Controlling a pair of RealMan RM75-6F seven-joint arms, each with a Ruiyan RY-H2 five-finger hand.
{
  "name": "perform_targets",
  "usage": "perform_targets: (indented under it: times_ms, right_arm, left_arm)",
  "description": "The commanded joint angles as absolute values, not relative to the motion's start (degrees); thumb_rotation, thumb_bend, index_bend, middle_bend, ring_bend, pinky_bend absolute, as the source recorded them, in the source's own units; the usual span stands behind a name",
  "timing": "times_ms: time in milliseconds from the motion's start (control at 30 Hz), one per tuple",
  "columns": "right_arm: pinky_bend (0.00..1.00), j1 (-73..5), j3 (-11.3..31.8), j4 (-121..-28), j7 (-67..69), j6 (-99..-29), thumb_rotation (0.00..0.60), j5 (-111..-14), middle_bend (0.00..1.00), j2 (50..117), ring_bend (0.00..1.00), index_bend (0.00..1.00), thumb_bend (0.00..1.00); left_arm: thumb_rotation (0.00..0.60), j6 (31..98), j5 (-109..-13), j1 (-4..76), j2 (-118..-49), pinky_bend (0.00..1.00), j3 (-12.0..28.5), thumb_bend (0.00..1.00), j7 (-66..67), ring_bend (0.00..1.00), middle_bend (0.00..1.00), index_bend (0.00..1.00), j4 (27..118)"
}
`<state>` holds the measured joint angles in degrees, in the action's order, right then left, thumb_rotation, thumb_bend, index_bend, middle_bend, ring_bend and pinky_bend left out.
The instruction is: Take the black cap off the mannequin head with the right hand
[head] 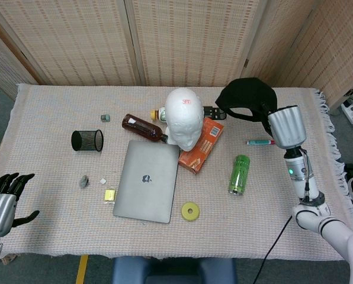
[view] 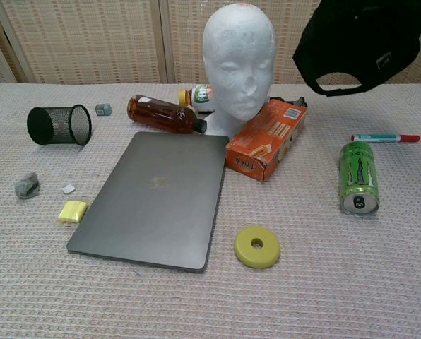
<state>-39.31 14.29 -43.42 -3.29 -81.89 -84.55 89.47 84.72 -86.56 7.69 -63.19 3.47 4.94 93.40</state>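
Observation:
The white mannequin head [head: 184, 118] [view: 239, 60] stands bare behind the laptop, with a red mark on its crown. The black cap [head: 247, 97] [view: 362, 42] hangs in the air to the right of the head, over the far right of the table. My right hand [head: 281, 125] holds the cap from the right side; its fingers are hidden by the fabric. The chest view shows the cap but not that hand. At the near-left table edge my left hand [head: 3, 198] hovers with fingers spread and nothing in it.
A grey laptop [head: 147, 180], an orange box [head: 201, 146], a brown bottle [head: 142, 127], a green can [head: 240, 174] and a yellow ring [head: 191, 210] lie around the head. A marker [head: 262, 142] lies under the cap. A mesh cup [head: 87, 141] lies on the left.

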Motion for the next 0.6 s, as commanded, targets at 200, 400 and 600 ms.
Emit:
perform_targets:
  times_ms: [200,400,600]
  right_arm:
    - [1.0,-36.38,7.56,-29.87,-2.05,-78.56,0.6,-87.98,0.92,92.68,0.99,0.92,0.7]
    - [1.0,-35.31,6.58,-22.67,2.2,-76.49,0.6,-87.48,0.92,96.74,0.99,0.91,0.7]
    - [1.0,-34.01,5.73,-20.02,4.25,-75.4,0.6,-87.39,0.91,98.95,0.98,0.88,0.68]
  left_arm:
    - [0.6,84.54,-86.45,7.68,-63.17,0.15,3.2,0.14,6.76,0.14,0.25,0.2,94.7]
    - [0.6,84.87,-86.56,7.5,-62.78,0.14,3.11,0.14,7.52,0.14,0.25,0.2,95.47]
    - [0.6,84.88,-86.41,7.41,-62.58,0.14,3.07,0.14,7.65,0.14,0.25,0.2,95.58]
